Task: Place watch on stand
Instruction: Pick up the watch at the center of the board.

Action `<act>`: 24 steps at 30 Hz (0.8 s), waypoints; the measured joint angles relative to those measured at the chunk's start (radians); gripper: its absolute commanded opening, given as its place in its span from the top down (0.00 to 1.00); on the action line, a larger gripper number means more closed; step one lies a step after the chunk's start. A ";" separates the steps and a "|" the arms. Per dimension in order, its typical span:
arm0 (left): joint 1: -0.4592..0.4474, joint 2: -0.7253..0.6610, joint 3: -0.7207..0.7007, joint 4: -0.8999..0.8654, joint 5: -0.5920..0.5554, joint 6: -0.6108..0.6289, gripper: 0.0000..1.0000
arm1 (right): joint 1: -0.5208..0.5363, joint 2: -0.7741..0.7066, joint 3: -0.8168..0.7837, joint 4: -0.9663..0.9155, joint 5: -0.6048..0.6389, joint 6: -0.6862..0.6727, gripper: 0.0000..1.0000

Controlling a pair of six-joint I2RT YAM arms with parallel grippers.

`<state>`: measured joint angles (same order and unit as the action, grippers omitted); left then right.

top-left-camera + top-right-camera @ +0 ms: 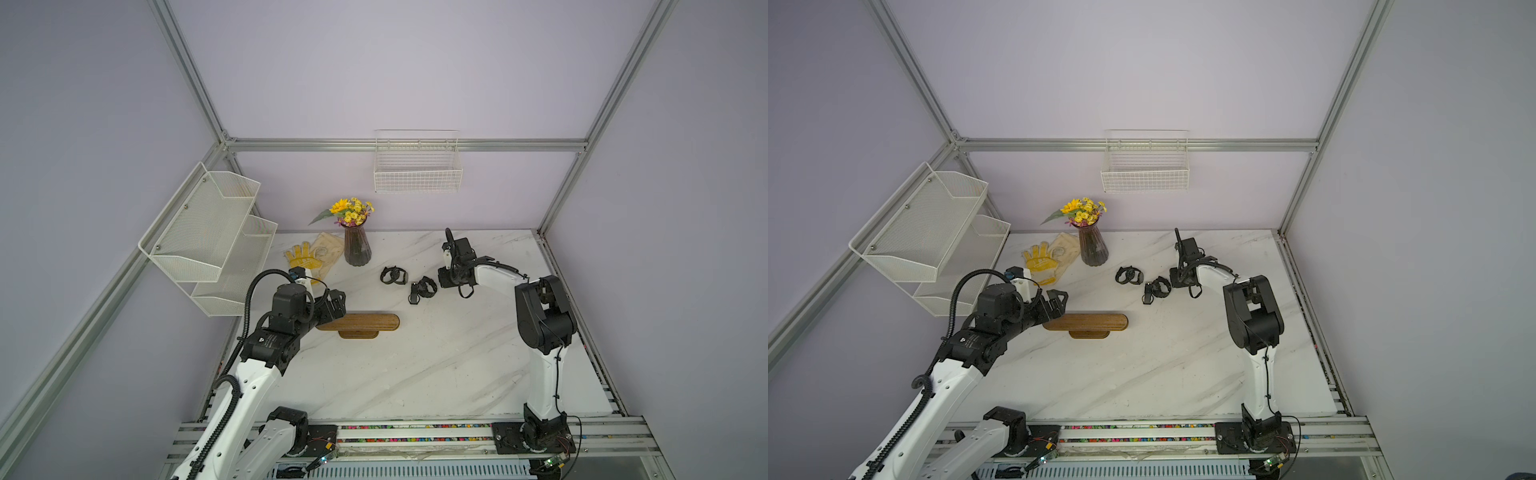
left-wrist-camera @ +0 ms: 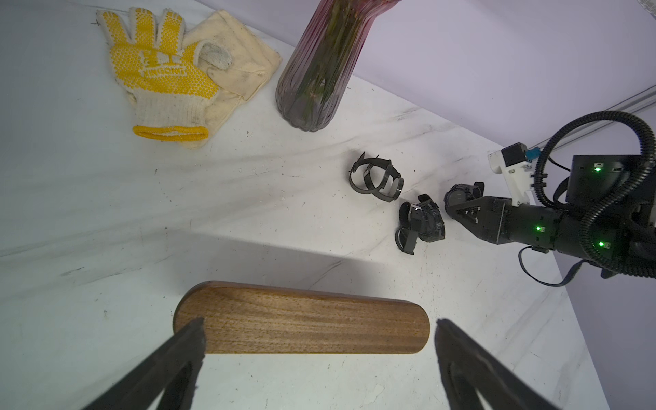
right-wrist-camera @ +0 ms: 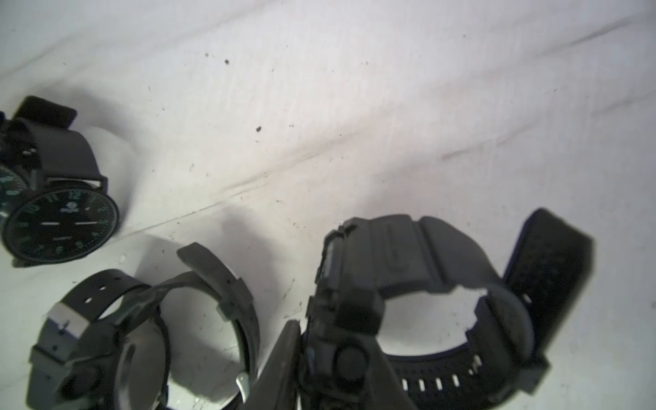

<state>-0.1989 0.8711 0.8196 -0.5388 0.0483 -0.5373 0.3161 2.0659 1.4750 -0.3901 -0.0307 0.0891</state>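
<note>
My right tool point(image 3: 337, 365) pinches the chunky black rubber-strapped watch point(image 3: 408, 255) on the white marble surface point(image 1: 415, 374), seemingly clamped, though this close view blurs. My left tool point(image 2: 319, 340) gapes over the long brown wooden stand point(image 1: 365, 322). Next: lift, carry, loop strap over bar.

Soft even light in both top views; right wrist view bright and grainy, the nearest watch point(image 3: 390, 248) blurred.
</note>
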 measured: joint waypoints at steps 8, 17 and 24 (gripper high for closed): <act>0.000 0.000 0.000 0.000 0.005 0.000 0.00 | 0.000 -0.089 -0.065 0.016 -0.012 0.004 0.80; -0.046 0.051 0.000 0.046 0.059 -0.002 0.00 | 0.032 -0.372 -0.242 0.095 -0.177 0.021 0.79; -0.179 0.134 0.000 0.128 0.115 -0.014 0.00 | 0.203 -0.486 -0.356 0.218 -0.282 -0.005 0.77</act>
<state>-0.3775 1.0046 0.8200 -0.4107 0.1635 -0.5518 0.5190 1.5803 1.1194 -0.1722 -0.3130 0.0837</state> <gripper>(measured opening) 0.999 0.240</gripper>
